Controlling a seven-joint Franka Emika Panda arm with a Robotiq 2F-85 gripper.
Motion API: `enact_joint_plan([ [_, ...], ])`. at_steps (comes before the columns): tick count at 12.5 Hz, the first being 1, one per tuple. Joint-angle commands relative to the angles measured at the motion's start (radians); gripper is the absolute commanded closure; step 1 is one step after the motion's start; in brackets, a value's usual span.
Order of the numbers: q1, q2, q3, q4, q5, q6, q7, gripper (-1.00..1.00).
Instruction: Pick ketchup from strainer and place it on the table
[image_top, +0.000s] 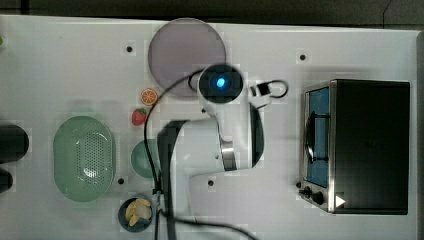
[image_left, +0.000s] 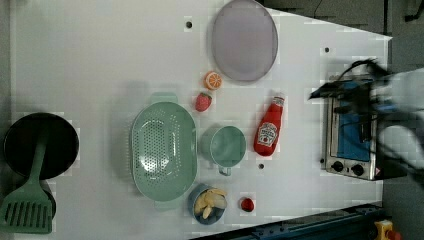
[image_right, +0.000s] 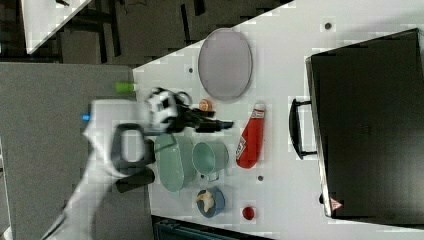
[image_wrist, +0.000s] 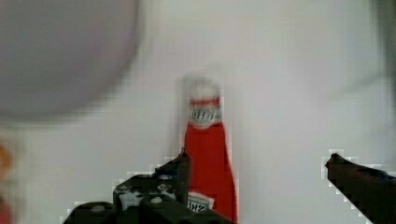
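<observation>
Ketchup (image_left: 269, 131) lies flat on the surface (image_left: 100, 60), outside the strainer (image_left: 162, 146), between the teal bowl (image_left: 227, 146) and the oven (image_left: 350, 130). Its white cap points toward the plate (image_left: 244, 39) at the far edge in the left view. It rests well inside the surface, not near any edge.

The bottle is round, so I judge that it could roll if something nudges it. One finger of the gripper (image_wrist: 257, 161) stands close by the red body in the wrist view, but a sideways move of the arm at this height would pass above it. A roll toward the bowl would stop there; a roll toward the oven could wedge it under the door.

The jaws are wide open and hold nothing. In the wrist view the bottle lies between the two fingers, close to one and well apart from the other.
</observation>
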Motion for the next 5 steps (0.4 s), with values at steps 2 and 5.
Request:
enact_joint_plan([
  [2,-0.005,-0.112,0.048,0.206,0.186,-0.269,0.042,-1.00],
  [5,-0.006,-0.131,0.045,0.330,0.232,-0.348,0.067,-1.00],
])
